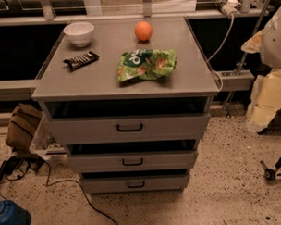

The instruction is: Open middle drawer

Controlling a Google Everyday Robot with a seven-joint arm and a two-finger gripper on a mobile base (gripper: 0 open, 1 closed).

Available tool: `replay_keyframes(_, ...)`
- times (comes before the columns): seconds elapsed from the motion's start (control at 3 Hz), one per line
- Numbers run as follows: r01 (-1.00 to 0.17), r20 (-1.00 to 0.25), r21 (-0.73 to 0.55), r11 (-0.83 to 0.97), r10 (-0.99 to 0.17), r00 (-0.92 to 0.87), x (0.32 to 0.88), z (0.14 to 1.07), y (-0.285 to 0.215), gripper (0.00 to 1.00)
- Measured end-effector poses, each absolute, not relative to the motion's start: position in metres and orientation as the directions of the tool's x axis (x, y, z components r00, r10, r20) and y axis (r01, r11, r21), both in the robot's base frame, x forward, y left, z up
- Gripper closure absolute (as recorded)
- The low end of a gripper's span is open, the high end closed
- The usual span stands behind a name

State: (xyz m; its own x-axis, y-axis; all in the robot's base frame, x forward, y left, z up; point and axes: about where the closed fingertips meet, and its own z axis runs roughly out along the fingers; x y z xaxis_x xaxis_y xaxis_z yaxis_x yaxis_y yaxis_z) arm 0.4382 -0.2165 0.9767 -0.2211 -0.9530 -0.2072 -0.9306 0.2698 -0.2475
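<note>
The grey cabinet stands in the centre with three stacked drawers. The middle drawer has a flat grey front and a small black bar handle. A dark gap shows above its front. The taller top drawer with a larger handle is above it, and the narrowest bottom drawer is below. My gripper is partly in view. White and cream parts of my arm show at the right edge, well away from the drawers.
On the cabinet top lie a white bowl, an orange, a green snack bag and a dark snack bar. A brown bag, a black cable and a blue object are on the floor at left. A wheeled stand foot is at right.
</note>
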Motion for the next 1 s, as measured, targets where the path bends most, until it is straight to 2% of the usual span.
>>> replay_keyframes(0.67, -0.917, -0.238, -0.264, 0.298, -0.942, -0.237, 0.444, 0.961, -0.211, 0.00)
replay_keyframes(1.0, -0.890, -0.312, -0.259, 0.374, -0.905, -0.290, 0.446, 0.900, -0.202, 0.00)
